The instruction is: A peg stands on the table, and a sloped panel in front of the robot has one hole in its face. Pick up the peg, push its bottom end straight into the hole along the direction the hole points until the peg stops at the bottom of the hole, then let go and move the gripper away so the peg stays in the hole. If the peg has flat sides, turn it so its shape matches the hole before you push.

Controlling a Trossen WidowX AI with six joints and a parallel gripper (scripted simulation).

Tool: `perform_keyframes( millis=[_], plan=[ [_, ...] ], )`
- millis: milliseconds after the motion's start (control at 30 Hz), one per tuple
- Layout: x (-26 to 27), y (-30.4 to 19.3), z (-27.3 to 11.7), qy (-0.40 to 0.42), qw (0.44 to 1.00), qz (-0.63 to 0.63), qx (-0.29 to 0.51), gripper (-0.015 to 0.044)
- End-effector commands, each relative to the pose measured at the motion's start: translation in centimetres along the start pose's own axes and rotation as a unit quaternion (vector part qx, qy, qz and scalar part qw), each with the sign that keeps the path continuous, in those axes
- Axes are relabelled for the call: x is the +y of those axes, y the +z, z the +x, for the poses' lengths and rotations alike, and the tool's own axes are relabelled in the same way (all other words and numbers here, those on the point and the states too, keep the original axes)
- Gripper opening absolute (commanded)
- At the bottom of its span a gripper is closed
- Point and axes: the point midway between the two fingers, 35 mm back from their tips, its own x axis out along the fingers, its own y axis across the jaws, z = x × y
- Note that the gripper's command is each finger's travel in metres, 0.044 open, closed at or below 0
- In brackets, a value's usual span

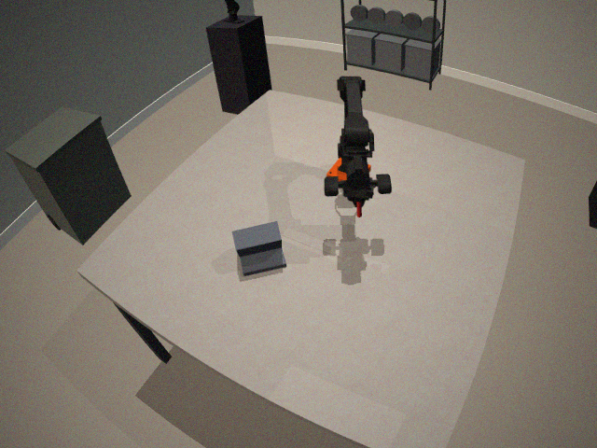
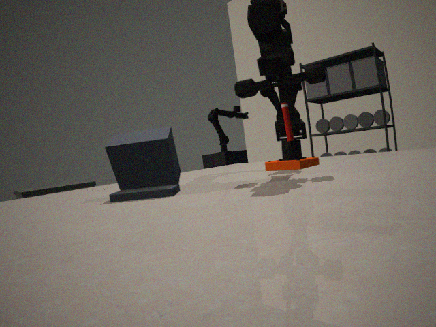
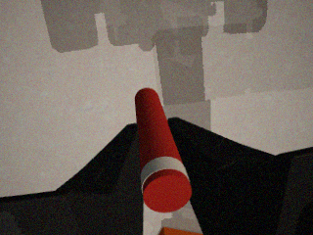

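My hand (image 1: 358,203) (image 2: 285,105) (image 3: 153,131) pinches the smooth, round red peg (image 1: 359,209) (image 2: 287,122) (image 3: 157,132), pale-banded near its top, above the pale, faintly mottled surface (image 1: 409,308) (image 2: 211,253) (image 3: 73,88). Well apart from it, the matte blue-grey sloped block (image 1: 257,238) (image 2: 144,161) rests on that surface.

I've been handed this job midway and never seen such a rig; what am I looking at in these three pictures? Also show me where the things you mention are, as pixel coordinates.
The machine is one black jointed arm on an orange base (image 1: 336,169) (image 2: 281,165). Its gripper (image 1: 358,201) (image 2: 285,118) (image 3: 153,131) is closed on a red peg (image 1: 359,210) (image 2: 287,122) (image 3: 157,134) with a pale band near its top, held up off the table (image 1: 385,313) (image 2: 211,253) (image 3: 64,98). The top picture looks down from above, the exterior one across from low down, the wrist one past the fingers. On the table stands a dark sloped block (image 1: 257,237) (image 2: 146,163); its hole isn't visible.
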Motion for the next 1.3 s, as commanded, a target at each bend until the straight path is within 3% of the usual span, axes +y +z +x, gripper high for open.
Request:
perform_keyframes(
  millis=[0,1267],
  plan=[
    [-0.3,0.2,0.0,0.008,1.0,0.017,-0.001,0.0],
    [-4.2,1.4,0.1,0.077,0.984,0.162,-0.006,0.0]
  ],
)
